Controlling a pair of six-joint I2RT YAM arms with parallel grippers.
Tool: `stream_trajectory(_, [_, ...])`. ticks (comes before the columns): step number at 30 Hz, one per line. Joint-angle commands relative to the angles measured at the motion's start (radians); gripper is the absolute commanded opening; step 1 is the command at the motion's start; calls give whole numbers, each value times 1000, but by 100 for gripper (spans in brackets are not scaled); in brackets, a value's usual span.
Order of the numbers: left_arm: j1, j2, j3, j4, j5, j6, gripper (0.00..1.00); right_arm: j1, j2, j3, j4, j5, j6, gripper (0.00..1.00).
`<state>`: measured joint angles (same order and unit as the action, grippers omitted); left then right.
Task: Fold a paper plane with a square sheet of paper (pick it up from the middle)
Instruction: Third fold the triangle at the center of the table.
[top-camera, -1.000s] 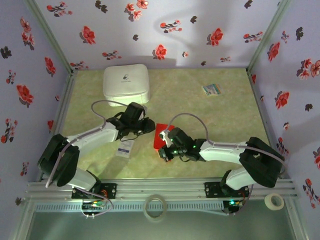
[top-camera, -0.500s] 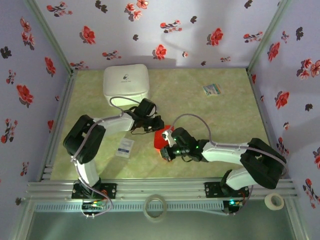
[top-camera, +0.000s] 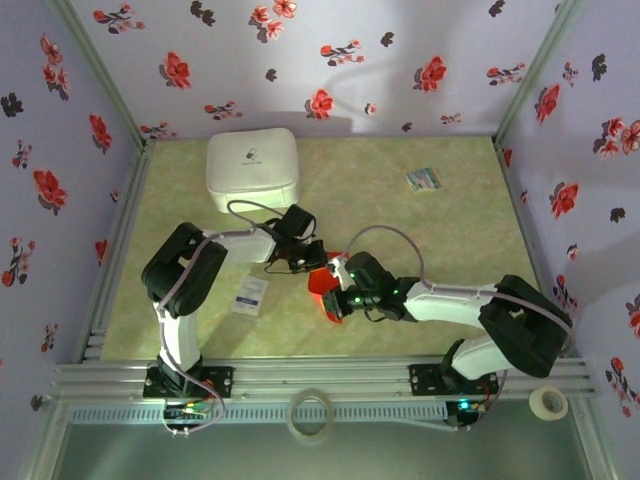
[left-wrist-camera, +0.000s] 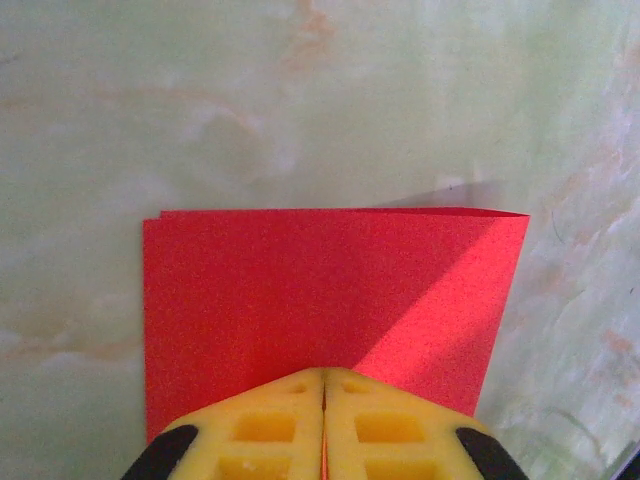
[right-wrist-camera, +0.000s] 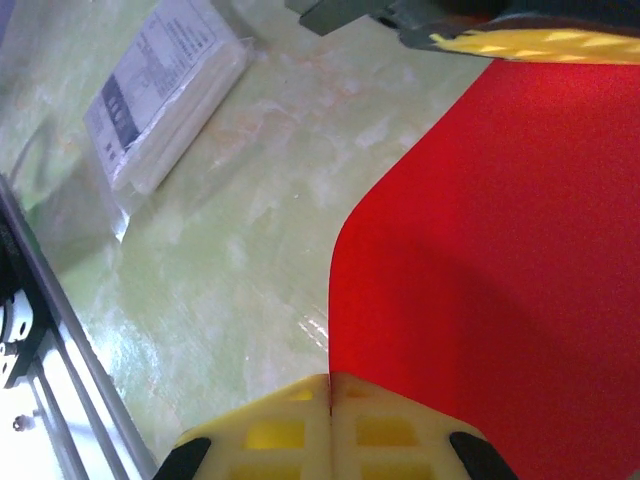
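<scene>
The square sheet of paper (top-camera: 319, 282) is bright red and lies doubled over, with two layers showing along its far edge (left-wrist-camera: 320, 290). It hangs between my two grippers just above the green table, bowed along one side (right-wrist-camera: 500, 250). My left gripper (top-camera: 312, 262) is shut on one edge, with red paper in the slit between its yellow pads (left-wrist-camera: 324, 375). My right gripper (top-camera: 332, 300) is shut on the opposite edge (right-wrist-camera: 330, 380). The left gripper's yellow fingers (right-wrist-camera: 530, 42) show at the top of the right wrist view. No paper plane is in view.
A white box (top-camera: 252, 168) stands at the back left. A small white packet (top-camera: 250, 295) lies left of the sheet (right-wrist-camera: 165, 90). A multicoloured card (top-camera: 423, 179) lies at the back right. Tape rolls (top-camera: 310, 415) (top-camera: 547, 402) rest by the front rail.
My left arm has swung right to the sheet and its jaws have shut on the paper's edge. The right gripper has kept its hold and shifted slightly.
</scene>
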<state>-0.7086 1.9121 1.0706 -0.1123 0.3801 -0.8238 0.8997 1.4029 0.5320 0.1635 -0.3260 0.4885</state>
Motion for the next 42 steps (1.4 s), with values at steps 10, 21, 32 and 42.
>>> stream_trajectory(10, [-6,13,-43,-4,3,-5,7,-38,5,49,-175,172,18,5])
stream_trajectory(21, [-7,7,-43,3,3,-16,7,-40,20,88,-230,277,35,5])
stream_trajectory(32, [-6,2,-44,2,3,-19,7,-39,95,165,-296,264,2,5])
stream_trajectory(42, [-6,-9,-46,2,3,-21,7,-40,44,147,-346,214,-12,5])
